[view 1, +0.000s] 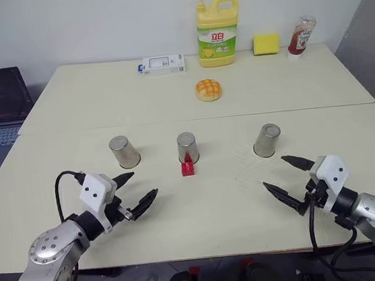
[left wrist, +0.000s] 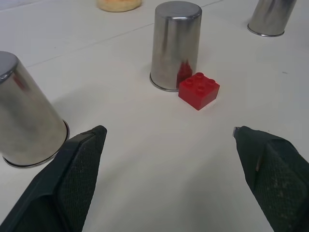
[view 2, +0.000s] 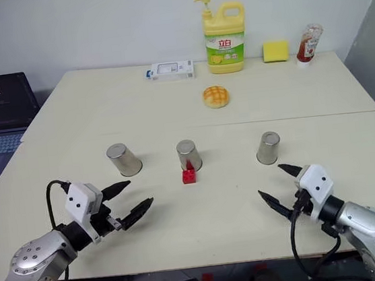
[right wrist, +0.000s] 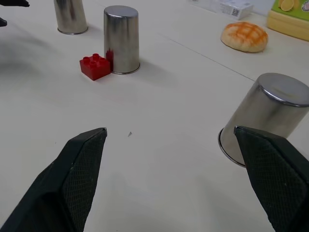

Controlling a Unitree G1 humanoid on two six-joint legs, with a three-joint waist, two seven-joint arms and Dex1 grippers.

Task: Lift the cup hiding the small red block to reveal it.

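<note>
On table: red block touching mid cup, uncovered; both grippers agape, empty.

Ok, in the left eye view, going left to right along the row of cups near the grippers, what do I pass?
Left cup → middle cup, with the small red block just in front of it, uncovered → right cup. All three cups stand upside down on the table.
</note>
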